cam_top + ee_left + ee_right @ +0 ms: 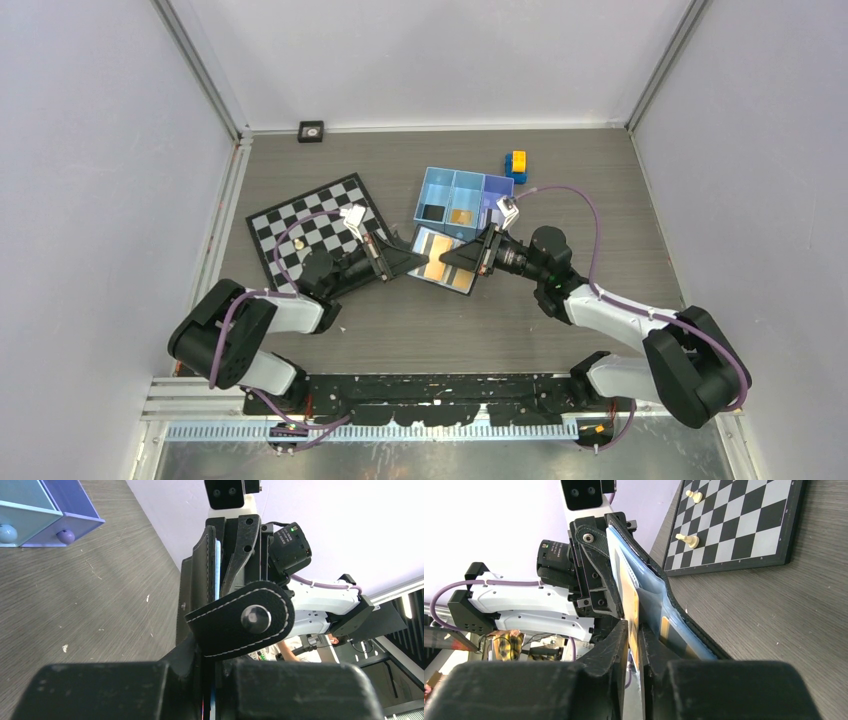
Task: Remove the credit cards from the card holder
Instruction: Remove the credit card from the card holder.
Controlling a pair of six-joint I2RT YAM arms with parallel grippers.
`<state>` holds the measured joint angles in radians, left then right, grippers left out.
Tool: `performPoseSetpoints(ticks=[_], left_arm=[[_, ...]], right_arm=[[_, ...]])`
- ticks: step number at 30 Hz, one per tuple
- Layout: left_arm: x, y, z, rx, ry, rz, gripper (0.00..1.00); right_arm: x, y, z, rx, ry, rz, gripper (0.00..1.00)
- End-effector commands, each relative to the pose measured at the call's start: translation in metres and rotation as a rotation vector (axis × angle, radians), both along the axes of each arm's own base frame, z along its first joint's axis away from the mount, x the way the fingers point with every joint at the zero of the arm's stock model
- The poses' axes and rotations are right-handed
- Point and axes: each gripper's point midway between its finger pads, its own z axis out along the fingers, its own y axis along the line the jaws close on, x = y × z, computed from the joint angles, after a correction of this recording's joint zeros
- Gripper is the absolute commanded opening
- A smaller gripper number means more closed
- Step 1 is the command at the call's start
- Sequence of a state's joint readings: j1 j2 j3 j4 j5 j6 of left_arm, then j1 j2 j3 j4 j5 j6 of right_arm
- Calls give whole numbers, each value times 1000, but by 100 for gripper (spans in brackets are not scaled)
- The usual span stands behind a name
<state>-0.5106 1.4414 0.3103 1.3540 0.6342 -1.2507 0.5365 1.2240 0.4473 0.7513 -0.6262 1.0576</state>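
Over the table (400, 330), the black card holder (445, 260) is spread open between the 2 pincers. Its inner faces are turned upward and its long axis runs from one pincer to the other. The left pincer (212, 680) is clamped on the holder's end beside the snap strap (240, 620). The right pincer (634, 650) is still part open around the edge of the gold-orange card (631, 610). The step in hand looks like drawing out card 1. Next, I judge, comes a straight pull away from the left pincer, along that axis.

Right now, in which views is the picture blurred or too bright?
Top external: even light, sharp, the open card holder clear. Left wrist: near jaws a dark blur, wall behind washed out pale. Right wrist: near jaws blurred too, gold card between them clearer, chessboard sharp.
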Motion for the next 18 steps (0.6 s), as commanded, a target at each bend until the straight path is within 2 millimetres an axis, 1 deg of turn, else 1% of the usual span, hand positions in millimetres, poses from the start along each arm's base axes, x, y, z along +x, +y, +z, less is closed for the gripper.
performPoseSetpoints(ticks=[1,7,11,13,16,18], left_arm=[[2,5,22,-52,-81,21,1],[3,6,22,-54,-74,22,0],[3,6,22,-54,-72,24,0],[3,6,21,-54,-70,24,0],[4,6,21,-53,-68,22,0],[4,5,20,-51,-63,17,0]], right_arm=[[-2,1,12,25,-53,9,21],[-3,2,13,23,-56,18,26],[-4,3,13,24,-61,27,26],[-4,2,13,24,-63,27,20],[-4,3,14,25,-65,29,17],[-5,3,14,25,-67,30,13]])
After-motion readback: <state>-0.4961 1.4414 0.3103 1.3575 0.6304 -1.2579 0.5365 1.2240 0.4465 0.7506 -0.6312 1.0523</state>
